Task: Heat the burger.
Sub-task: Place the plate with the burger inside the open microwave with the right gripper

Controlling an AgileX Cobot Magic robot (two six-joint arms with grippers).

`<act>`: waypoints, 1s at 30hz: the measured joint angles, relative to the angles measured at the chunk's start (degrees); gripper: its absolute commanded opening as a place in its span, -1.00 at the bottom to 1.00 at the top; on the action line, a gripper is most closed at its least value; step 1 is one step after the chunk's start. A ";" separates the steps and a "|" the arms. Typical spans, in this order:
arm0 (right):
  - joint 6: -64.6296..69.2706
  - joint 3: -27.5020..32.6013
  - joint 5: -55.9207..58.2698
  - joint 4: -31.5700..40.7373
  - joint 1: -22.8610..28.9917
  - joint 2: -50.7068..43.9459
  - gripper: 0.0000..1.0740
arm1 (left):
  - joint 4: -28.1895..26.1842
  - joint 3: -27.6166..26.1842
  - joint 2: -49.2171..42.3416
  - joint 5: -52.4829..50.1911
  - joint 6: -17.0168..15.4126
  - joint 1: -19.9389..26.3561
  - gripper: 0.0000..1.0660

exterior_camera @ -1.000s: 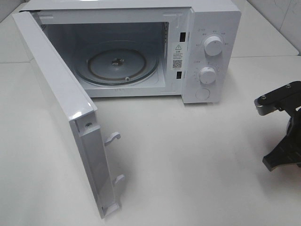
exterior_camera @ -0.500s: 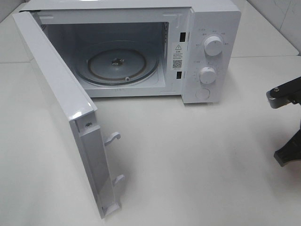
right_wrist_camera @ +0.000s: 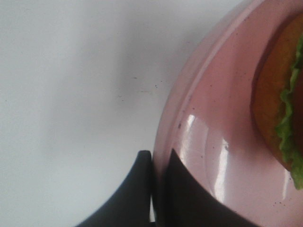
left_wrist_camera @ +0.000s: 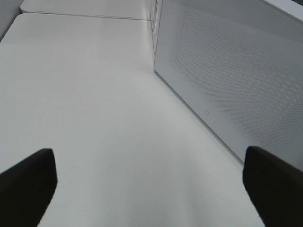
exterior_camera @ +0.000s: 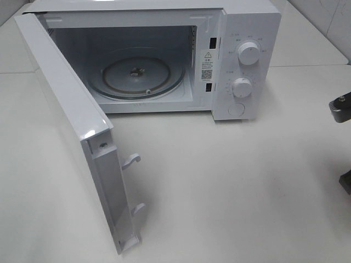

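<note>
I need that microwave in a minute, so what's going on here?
The right gripper is shut on the rim of a pink plate that carries the burger. The microwave has its door wide open and its glass turntable is bare, so the burger is not yet inside. The left gripper is open, holding nothing, over the table beside the door.

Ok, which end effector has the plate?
The right end effector, shut on the pink plate at its rim; the left end effector hangs open, holding nothing.
</note>
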 measured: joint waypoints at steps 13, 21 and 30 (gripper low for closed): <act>-0.06 0.00 3.90 0.23 4.93 -3.55 -1.00 | 0.00 0.00 0.00 0.00 0.00 0.00 0.88; 0.06 0.00 5.39 0.86 9.22 -3.55 -1.00 | 0.00 0.00 0.00 0.00 0.00 0.00 0.88; 1.66 0.00 6.65 1.78 16.67 -3.55 -1.00 | 0.00 0.00 0.00 0.00 0.00 0.00 0.88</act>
